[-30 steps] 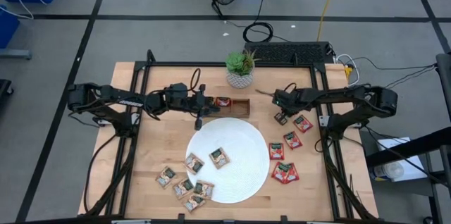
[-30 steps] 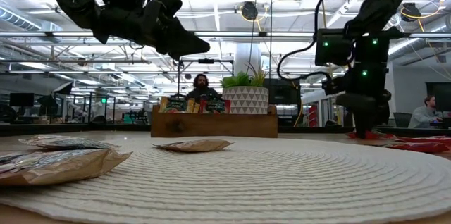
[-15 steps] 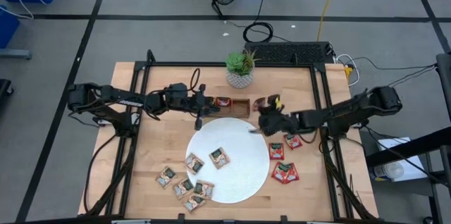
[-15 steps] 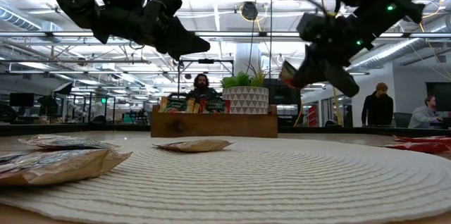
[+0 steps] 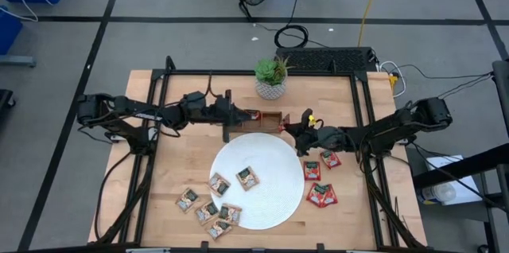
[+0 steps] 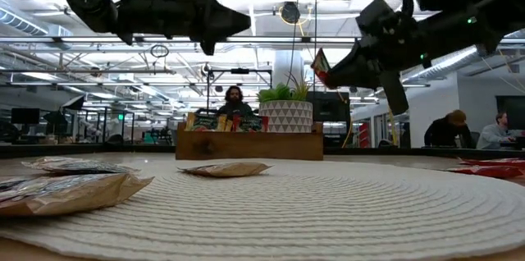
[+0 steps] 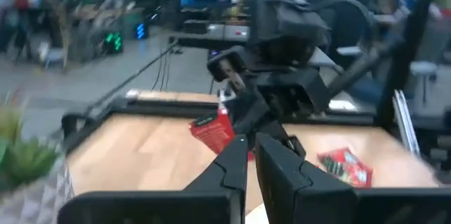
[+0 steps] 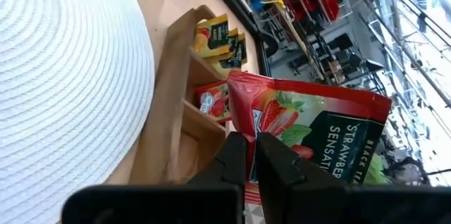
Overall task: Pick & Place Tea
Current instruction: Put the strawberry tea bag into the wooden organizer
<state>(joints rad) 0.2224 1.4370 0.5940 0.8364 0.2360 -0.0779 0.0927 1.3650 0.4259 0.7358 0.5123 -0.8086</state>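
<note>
Above desk at 3 o'clock of wooden tray (image 5: 253, 119): right gripper (image 5: 288, 126) jaws clamping red sachet (image 8: 310, 134); left gripper (image 5: 248, 114) over tray, jaws clenched, nothing gripped

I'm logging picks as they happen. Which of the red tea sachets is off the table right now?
The red sachet pinched in the right gripper, held in the air beside the wooden tray. The other red sachets lie flat on the table, except one in the tray.

Materials and finishes
Table (image 5: 183, 165): pale smooth wood. Plate (image 5: 274, 165): white, matt, ribbed weave. Tray (image 8: 173, 104): brown wood. Red sachet (image 8: 310, 136): glossy printed foil. Fingers (image 8: 271, 160): matt black plastic.
</note>
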